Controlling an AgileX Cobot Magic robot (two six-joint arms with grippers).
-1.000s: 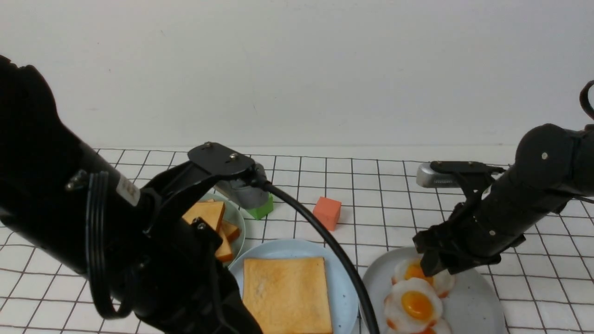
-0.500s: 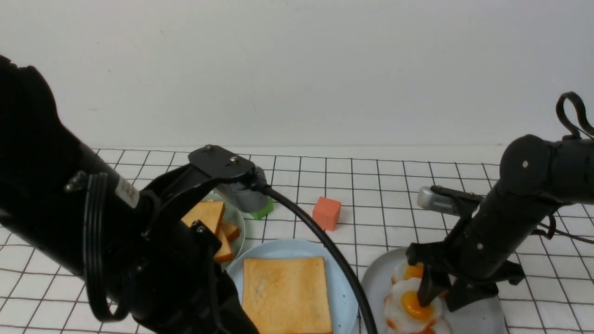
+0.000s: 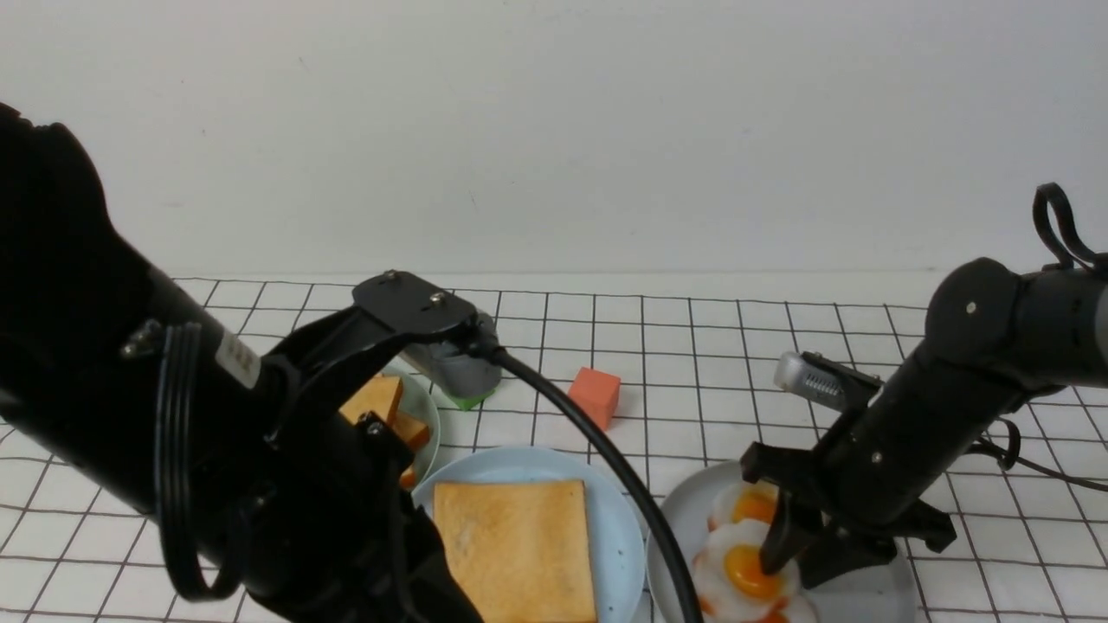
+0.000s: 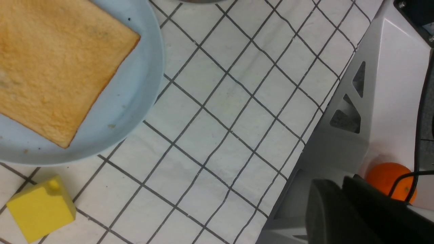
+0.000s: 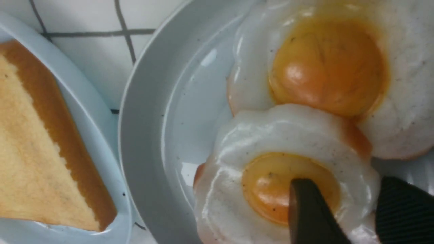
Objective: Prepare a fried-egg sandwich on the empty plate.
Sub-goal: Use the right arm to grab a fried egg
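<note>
Right gripper (image 3: pixel 789 571): I see it down over the grey plate (image 3: pixel 866 597), on my right. Its jaws are spread, and one finger (image 5: pixel 312 217) rests on the yolk of the middle egg (image 3: pixel 723 562). The other finger stands just past that egg's edge. I cannot tell whether the egg is pinched.
Left gripper (image 4: pixel 339 189): it hangs near the cloth's front edge. The fingers lie pressed together with nothing between them.
Left arm: it fills the left of my front view and hides part of the green plate (image 3: pixel 426 407).
Sandwich: so far there is only one toast (image 3: pixel 515 549). It lies flat on the blue plate (image 3: pixel 623 519), about in the plate's middle.
Blue plate: it is front and centre, with the green plate to its left. The grey plate is just beside it on the right.
Eggs: three eggs overlap in a row, and all are on the grey plate.
Toast pile (image 3: pixel 374 400): it sits on the green plate, with the slices tilted against each other.
Orange cube (image 3: pixel 593 395): it is on the cloth (image 3: pixel 692 346) behind the blue plate, apart from it.
Green cube (image 3: pixel 470 401): it is beside the green plate, mostly hidden by the left wrist camera.
Yellow cube (image 4: pixel 40 208): it is on the cloth near the blue plate's rim, not touching it.
Orange fruit (image 4: pixel 386 176): it lies off the cloth, by the rig's base.
</note>
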